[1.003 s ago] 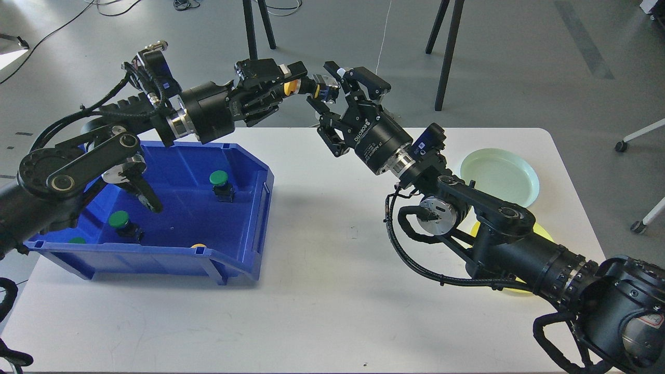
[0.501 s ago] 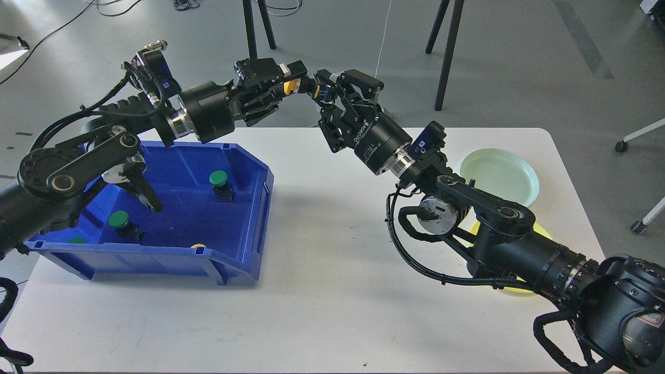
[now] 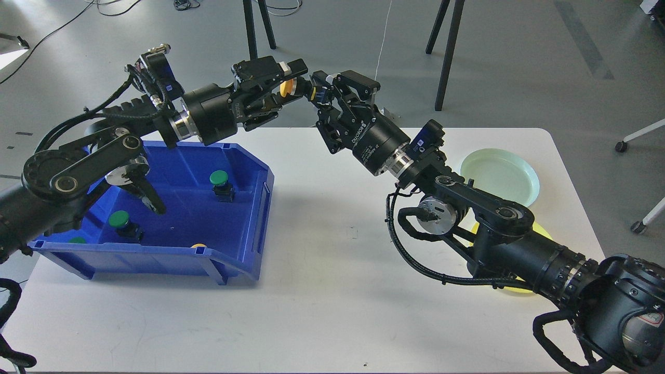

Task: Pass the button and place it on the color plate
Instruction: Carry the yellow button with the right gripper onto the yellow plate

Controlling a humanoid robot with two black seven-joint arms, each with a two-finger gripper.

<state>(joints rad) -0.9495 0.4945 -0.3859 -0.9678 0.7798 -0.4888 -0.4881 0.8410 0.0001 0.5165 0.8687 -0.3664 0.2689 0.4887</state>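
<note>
Up above the far edge of the white table (image 3: 332,291) the two black arms meet. The yellow button (image 3: 287,87) is in the air between them, well clear of the tabletop and nowhere near either plate. The left gripper (image 3: 287,79) has its fingers spread, with the yellow cap sitting in the gap. The right gripper (image 3: 323,92) is clamped on the button's dark body, just beside that cap. Both grippers crowd the same small spot, nearly touching.

On the left side of the table sits the blue bin (image 3: 244,228), a sloped open tray. Inside it one green button (image 3: 218,178) stands upright on its black base near the back right. Another green button (image 3: 119,219) stands towards the front left. A sliver of a third green cap (image 3: 77,240) peeks over the front-left wall, and a sliver of a yellow cap (image 3: 198,245) shows just behind the front rim. The left arm's lower links hang over the bin's left half.

On the right side lies the pale green plate (image 3: 524,176), bare. Nearer the front, a yellow plate (image 3: 540,233) is mostly hidden under the right arm; whether anything lies on it I cannot tell.
</note>
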